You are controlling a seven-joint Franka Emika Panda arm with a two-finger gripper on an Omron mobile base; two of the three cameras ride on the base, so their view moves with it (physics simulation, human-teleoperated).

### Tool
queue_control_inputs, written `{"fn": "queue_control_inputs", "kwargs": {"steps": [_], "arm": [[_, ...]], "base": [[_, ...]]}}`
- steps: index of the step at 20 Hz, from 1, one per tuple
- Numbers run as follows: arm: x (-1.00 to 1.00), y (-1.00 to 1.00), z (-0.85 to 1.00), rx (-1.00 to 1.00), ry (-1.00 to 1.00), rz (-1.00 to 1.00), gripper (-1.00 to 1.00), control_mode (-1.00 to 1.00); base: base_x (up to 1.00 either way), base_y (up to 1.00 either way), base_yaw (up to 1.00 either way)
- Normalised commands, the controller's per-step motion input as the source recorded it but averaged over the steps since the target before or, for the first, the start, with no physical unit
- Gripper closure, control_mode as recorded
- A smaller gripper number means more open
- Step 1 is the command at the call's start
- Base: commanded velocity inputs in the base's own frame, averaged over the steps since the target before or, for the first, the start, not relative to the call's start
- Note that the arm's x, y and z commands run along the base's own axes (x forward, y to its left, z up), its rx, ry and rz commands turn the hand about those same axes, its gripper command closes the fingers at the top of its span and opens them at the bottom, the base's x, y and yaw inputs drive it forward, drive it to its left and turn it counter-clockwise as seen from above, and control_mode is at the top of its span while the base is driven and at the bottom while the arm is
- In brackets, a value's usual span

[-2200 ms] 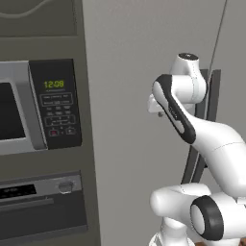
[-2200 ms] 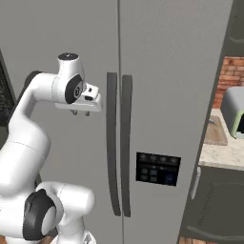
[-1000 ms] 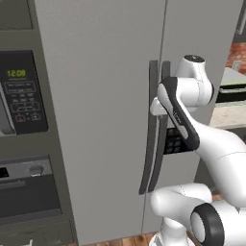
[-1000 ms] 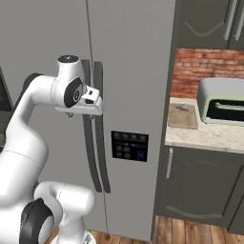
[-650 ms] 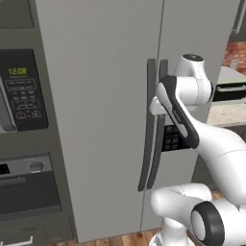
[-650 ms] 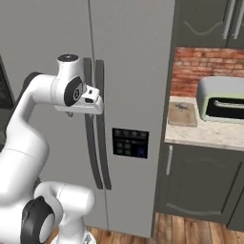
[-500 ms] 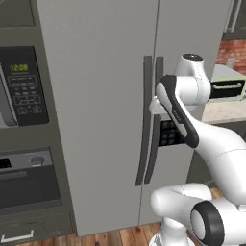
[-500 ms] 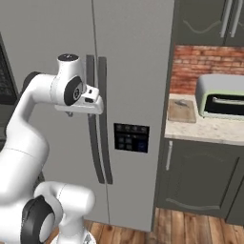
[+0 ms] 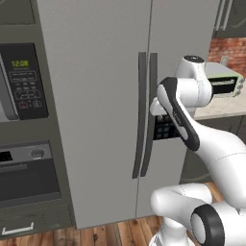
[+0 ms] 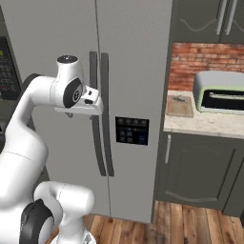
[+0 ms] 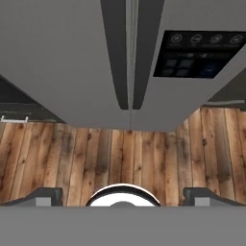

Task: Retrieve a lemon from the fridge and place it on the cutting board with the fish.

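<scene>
Fridge (image 10: 133,71) doors are shut before you; your jaws stand wide, empty, near the dark handles (image 9: 145,115).

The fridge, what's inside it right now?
Nothing inside can be seen: both doors of the fridge are shut, their two long dark handles side by side. Shelves, drawers or any lemon are hidden behind them. The open gripper holds nothing.

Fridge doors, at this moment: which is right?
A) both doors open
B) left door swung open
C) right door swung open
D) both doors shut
D: the fridge shows both grey doors flush, handles side by side, with the open gripper holding nothing.
</scene>
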Motion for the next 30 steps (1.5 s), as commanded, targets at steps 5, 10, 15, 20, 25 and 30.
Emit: {"fn": "queue_control_inputs", "kwargs": {"steps": [5, 10, 15, 20, 25, 30], "arm": [[0.22, -0.10, -0.06, 0.01, -0.09, 0.00, -1.00, -1.00], [0.52, -0.01, -0.09, 0.00, -0.29, 0.00, -1.00, -1.00], [0.56, -0.06, -0.01, -0.02, -0.09, 0.00, -1.00, -1.00], [0.54, -0.14, 0.00, -0.05, -0.02, -0.02, -1.00, -1.00], [0.46, -0.01, -0.04, -0.01, -0.01, -0.02, -1.00, -1.00], [0.44, -0.01, -0.13, 0.00, -0.07, 0.00, -1.00, -1.00]], "base": [[0.00, 0.00, 0.00], [0.00, 0.00, 0.00], [0.00, 0.00, 0.00], [0.00, 0.00, 0.00], [0.00, 0.00, 0.00], [0.00, 0.00, 0.00]]}}
